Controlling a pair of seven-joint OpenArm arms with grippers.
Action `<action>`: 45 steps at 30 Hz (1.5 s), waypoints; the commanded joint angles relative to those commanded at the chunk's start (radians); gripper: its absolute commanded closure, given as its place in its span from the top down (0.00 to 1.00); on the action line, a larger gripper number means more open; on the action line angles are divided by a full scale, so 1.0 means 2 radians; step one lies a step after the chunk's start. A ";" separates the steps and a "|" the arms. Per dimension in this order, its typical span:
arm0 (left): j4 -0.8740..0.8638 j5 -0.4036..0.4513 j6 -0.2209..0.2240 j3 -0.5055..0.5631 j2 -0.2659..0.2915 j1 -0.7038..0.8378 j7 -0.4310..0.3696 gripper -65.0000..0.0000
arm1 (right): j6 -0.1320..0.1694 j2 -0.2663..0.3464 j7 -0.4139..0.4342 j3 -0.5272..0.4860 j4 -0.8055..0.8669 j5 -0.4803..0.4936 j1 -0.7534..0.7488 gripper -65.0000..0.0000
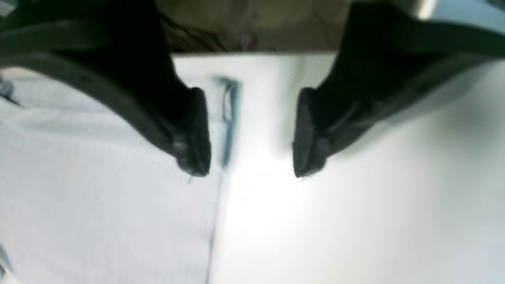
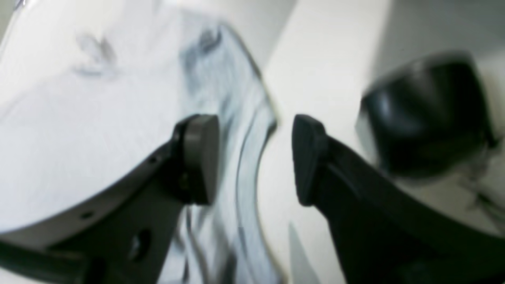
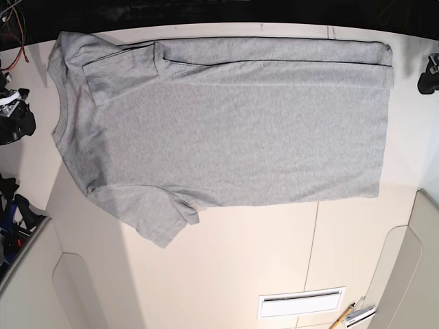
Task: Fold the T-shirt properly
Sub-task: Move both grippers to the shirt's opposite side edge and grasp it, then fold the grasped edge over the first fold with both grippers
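Note:
The heather-grey T-shirt [image 3: 226, 130] lies flat on the table, plain side up, with the neck at the left and the hem at the right. Its far long edge is folded over in a strip [image 3: 274, 49]. My left gripper [image 1: 252, 157] is open and empty. It hovers over the shirt's edge [image 1: 227, 118], with cloth [image 1: 79, 177] to its left and bare table to its right. My right gripper [image 2: 254, 157] is open and empty above a blurred, curved shirt edge [image 2: 244, 130]. The shirt [image 2: 79, 118] fills the left of that view.
The white table [image 3: 226, 274] has a slotted panel [image 3: 300, 302] and a pencil-like tool [image 3: 353, 314] at the front right. Cables [image 3: 14, 27] lie at the far left corner. A black rounded object [image 2: 426, 114] stands right of my right gripper. The table's edge [image 1: 252, 54] is just beyond my left gripper.

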 joint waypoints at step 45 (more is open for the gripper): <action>-0.422 0.185 0.000 0.297 0.058 -0.477 -0.121 0.60 | 0.004 -0.010 0.194 -0.293 -0.461 -0.181 0.325 0.58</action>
